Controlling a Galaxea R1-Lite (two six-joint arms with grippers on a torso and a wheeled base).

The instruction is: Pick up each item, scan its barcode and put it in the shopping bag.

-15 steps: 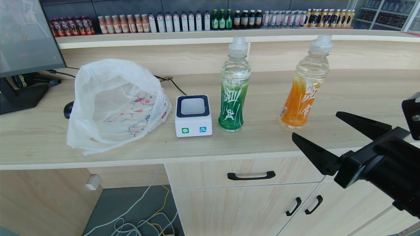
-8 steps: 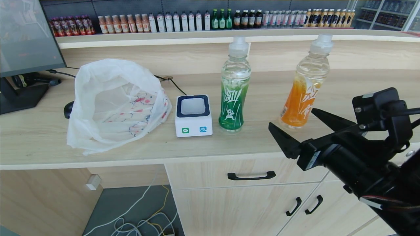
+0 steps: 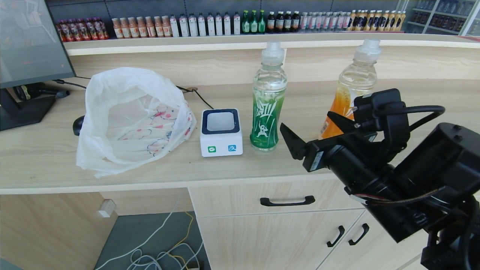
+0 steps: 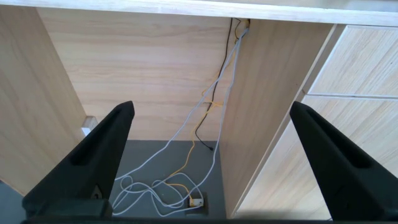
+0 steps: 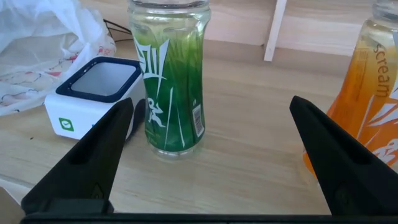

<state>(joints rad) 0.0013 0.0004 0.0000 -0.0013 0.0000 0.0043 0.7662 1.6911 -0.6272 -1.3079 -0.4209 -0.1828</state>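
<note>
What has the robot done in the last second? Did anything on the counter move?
The right gripper swung in from the right edge towards the left, open and empty. It now sits in front of the orange bottle, near the green bottle. Both bottles, the scanner and the shopping bag stayed put.

The head camera looks forward and down from above at the wooden counter (image 3: 45, 157), holding its top at middle range, with the floor cables (image 3: 161, 255) in the kneehole at 7 o'clock. The right wrist camera sits low and close over that top, facing the green bottle (image 5: 171, 93), the scanner (image 5: 93, 93) and the orange bottle (image 5: 367, 106), which the head view shares from its centre out to 2 o'clock. The left wrist camera hangs below the counter edge, facing the same cables and kneehole fairly near.
</note>
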